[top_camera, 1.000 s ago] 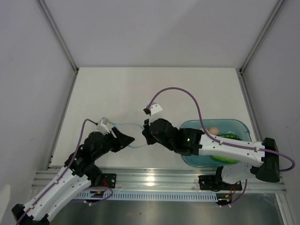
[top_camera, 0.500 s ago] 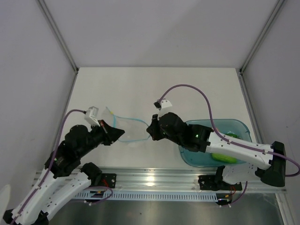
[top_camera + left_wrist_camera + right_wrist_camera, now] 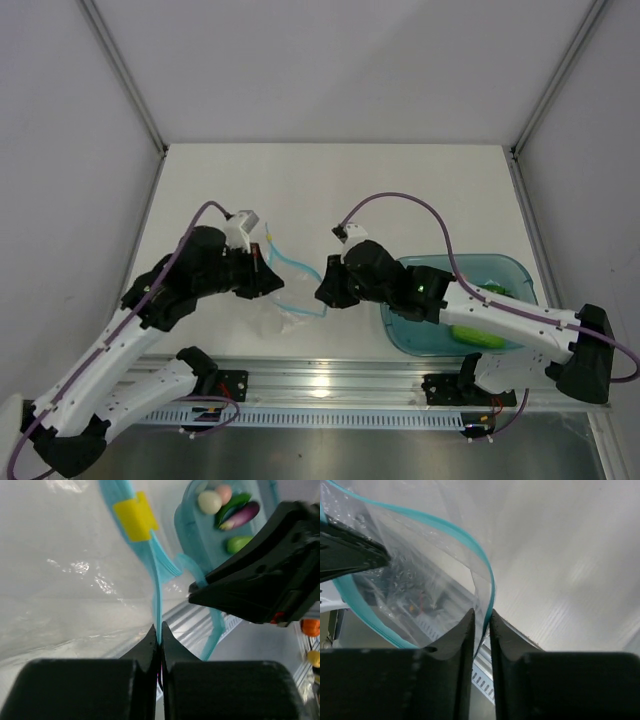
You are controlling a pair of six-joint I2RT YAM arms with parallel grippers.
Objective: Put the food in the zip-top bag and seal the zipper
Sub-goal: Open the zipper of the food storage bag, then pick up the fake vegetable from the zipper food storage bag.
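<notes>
The clear zip-top bag (image 3: 283, 308) hangs between my two grippers just above the table. My left gripper (image 3: 158, 632) is shut on its light blue zipper (image 3: 156, 580), below the yellow slider (image 3: 135, 517). My right gripper (image 3: 481, 615) stands slightly open, and the bag's other zipper edge (image 3: 490, 582) runs loosely through the narrow gap. The food lies in the teal tray (image 3: 510, 268): cream egg (image 3: 209, 501), pink egg (image 3: 223, 492), dark green pepper (image 3: 232, 506), eggplant (image 3: 242, 516) and cucumber (image 3: 239, 543). I see no food inside the bag.
The teal tray sits at the right front, partly under my right arm (image 3: 500, 315). An aluminium rail (image 3: 330, 380) runs along the near table edge. Grey walls enclose the white table (image 3: 330, 190) on three sides.
My left gripper closed on the zipper strip and rose with it. My right gripper's jaws parted a little. The bag's mouth now stands open in a loop between the grippers.
</notes>
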